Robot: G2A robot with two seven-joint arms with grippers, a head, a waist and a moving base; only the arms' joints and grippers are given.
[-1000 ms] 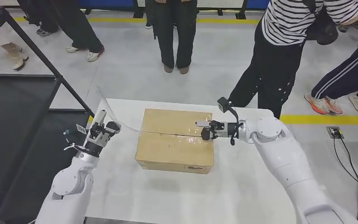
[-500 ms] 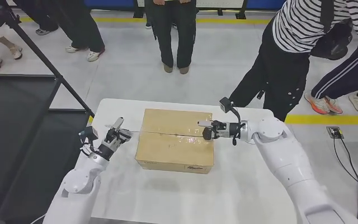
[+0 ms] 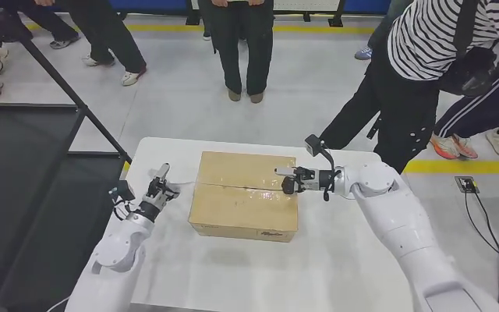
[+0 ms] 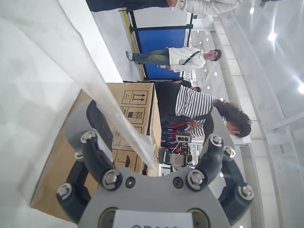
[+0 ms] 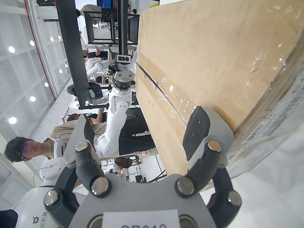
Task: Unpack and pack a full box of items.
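Across the lower half of the top view I have the white surface [image 3: 327,265]. At its centre sits the brown cardboard box [image 3: 245,195], shut, its two top flaps meeting along a seam [image 3: 234,186] that runs left to right in the frame. Glossy film covers the seam's right end. My right arm comes in level from the right of the frame, and the right claw [image 3: 282,179] hangs over the right end of the box top, on the seam line. Its wrist view shows that claw [image 5: 141,119] spread wide, with one finger [image 5: 198,129] low by the box's edge; I cannot tell if it touches. Left of the box, near its end wall, the left claw [image 3: 162,181] points toward it, also spread wide. A thin strip of clear tape [image 4: 111,105] crosses between its fingers, close along one of them; I cannot tell whether it sticks there.
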